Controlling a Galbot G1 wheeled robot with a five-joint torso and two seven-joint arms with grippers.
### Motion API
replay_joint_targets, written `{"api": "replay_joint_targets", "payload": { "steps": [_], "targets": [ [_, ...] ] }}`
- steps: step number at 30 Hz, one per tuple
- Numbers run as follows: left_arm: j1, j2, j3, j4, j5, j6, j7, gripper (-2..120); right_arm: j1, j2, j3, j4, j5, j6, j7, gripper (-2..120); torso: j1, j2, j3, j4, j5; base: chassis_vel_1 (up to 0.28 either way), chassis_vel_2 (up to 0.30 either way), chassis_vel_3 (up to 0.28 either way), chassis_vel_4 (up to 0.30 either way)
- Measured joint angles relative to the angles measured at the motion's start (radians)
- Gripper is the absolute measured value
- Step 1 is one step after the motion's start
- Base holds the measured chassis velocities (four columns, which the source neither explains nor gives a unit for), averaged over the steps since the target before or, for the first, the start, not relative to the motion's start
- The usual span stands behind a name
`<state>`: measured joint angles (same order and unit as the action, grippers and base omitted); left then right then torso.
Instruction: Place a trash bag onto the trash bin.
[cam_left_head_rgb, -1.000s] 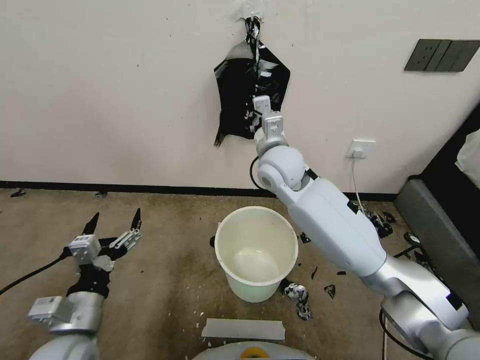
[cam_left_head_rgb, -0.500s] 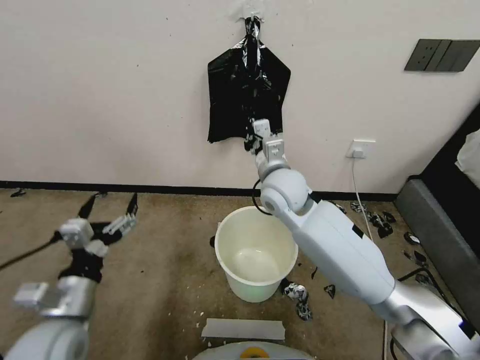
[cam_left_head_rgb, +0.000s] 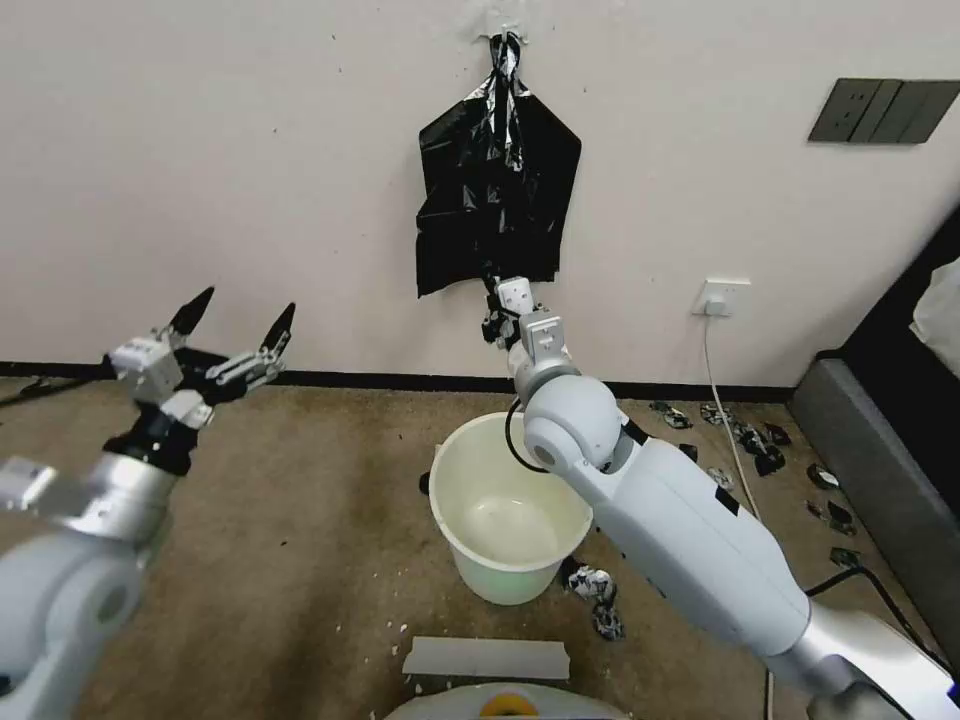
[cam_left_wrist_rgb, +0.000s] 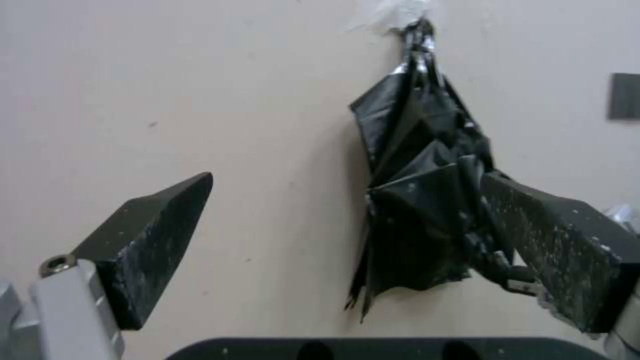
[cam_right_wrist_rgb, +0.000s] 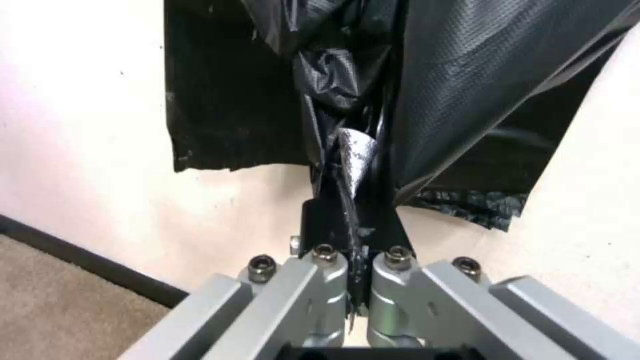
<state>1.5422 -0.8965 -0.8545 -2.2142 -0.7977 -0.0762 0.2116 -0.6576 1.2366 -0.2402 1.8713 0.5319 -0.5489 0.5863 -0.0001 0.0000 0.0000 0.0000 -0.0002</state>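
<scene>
Head view. The trash bag (cam_left_head_rgb: 498, 190), thin glossy black plastic with wrinkled folds, hangs from a hook (cam_left_head_rgb: 505, 28) on the cream wall (cam_left_head_rgb: 250, 150), gathered to a point at 12 o'clock and flaring into a ragged lower hem. The right gripper (cam_left_head_rgb: 494, 312) reaches up from 5 o'clock and meets the hem at the bag's 6 o'clock edge. The trash bin (cam_left_head_rgb: 512, 505), a round cream-white plastic bucket with rolled rim and tapered base, stands on the brown carpet (cam_left_head_rgb: 320, 520) directly beneath; its mouth is uncovered, and the right arm's elbow overlaps its rim at 1 o'clock. The left gripper (cam_left_head_rgb: 235, 325) is raised at 9 o'clock, well apart from bag and bin, its pointed black fingers spread. Small black plastic scraps (cam_left_head_rgb: 598, 592) litter the floor at 4 o'clock of the bin; a wall socket (cam_left_head_rgb: 722, 297) and a dark switch plate (cam_left_head_rgb: 882, 110) lie to the right.

Left wrist view. Two wedge-shaped matte black fingers (cam_left_wrist_rgb: 150, 235), released, frame the hanging bag (cam_left_wrist_rgb: 420, 200).

Right wrist view. The jaws are clenched on a twisted strand of the bag (cam_right_wrist_rgb: 460, 90); silvery crinkles glint at the pinch.
</scene>
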Motion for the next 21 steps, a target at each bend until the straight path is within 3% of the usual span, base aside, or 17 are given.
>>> {"api": "replay_joint_targets", "payload": {
  "steps": [2, 6, 9, 10, 12, 14, 15, 17, 18, 21],
  "targets": [
    [-0.046, 0.088, 0.032, 0.032, -0.047, 0.001, 0.030, 100, 0.003, 0.005, -0.001, 0.002, -0.022, 0.001, -0.006, 0, 0.000, 0.000, 0.000, 0.0002, -0.0001, 0.000, 0.000, 0.000, 0.000],
    [-0.109, 0.164, 0.079, 0.072, -0.092, 0.001, 0.042, 100, 0.011, 0.008, -0.005, 0.010, -0.030, 0.001, -0.010, 0, 0.000, 0.000, 0.000, 0.0002, 0.0001, 0.000, 0.000, 0.000, 0.000],
    [-0.283, 0.283, 0.214, 0.164, -0.166, -0.007, 0.052, 100, 0.017, 0.007, -0.010, 0.017, -0.056, 0.003, -0.023, 0, 0.000, 0.000, 0.000, 0.0001, -0.0001, 0.000, 0.000, 0.000, 0.000],
    [-0.283, 0.283, 0.214, 0.164, -0.166, -0.007, 0.052, 100, 0.017, 0.007, -0.010, 0.017, -0.056, 0.003, -0.023, 0, 0.000, 0.000, 0.000, 0.0001, -0.0001, 0.000, 0.000, 0.000, 0.000],
    [-0.427, 0.331, 0.321, 0.207, -0.205, -0.010, 0.049, 100, 0.024, 0.013, -0.010, 0.017, -0.067, 0.004, -0.029, 0, 0.000, 0.000, 0.000, -0.0001, 0.0004, 0.000, 0.000, 0.000, 0.000],
    [-0.551, 0.347, 0.445, 0.238, -0.221, -0.010, 0.047, 100, 0.033, 0.019, -0.011, 0.017, -0.073, 0.006, -0.032, 0, 0.000, 0.000, 0.000, 0.0001, 0.0004, 0.000, 0.000, 0.000, 0.000],
    [-0.551, 0.347, 0.445, 0.238, -0.221, -0.010, 0.047, 100, 0.033, 0.019, -0.011, 0.017, -0.073, 0.006, -0.032, 0, 0.000, 0.000, 0.000, 0.0001, 0.0004, 0.000, 0.000, 0.000, 0.000],
    [-0.720, 0.342, 0.610, 0.272, -0.228, -0.009, 0.023, 100, 0.043, 0.024, -0.012, 0.012, -0.075, 0.006, -0.035, 0, 0.000, 0.000, 0.000, 0.0001, -0.0001, 0.000, 0.000, 0.000, 0.000],
    [-0.720, 0.342, 0.610, 0.272, -0.228, -0.009, 0.023, 100, 0.043, 0.024, -0.012, 0.012, -0.075, 0.006, -0.035, 0, 0.000, 0.000, 0.000, 0.0001, -0.0001, 0.000, 0.000, 0.000, 0.000],
    [-0.908, 0.300, 0.791, 0.329, -0.230, 0.002, -0.010, 100, 0.046, 0.029, -0.013, 0.007, -0.075, 0.006, -0.036, 0, 0.000, 0.000, 0.000, -0.0002, 0.0000, 0.000, 0.000, 0.000, 0.000]
  ]
}}
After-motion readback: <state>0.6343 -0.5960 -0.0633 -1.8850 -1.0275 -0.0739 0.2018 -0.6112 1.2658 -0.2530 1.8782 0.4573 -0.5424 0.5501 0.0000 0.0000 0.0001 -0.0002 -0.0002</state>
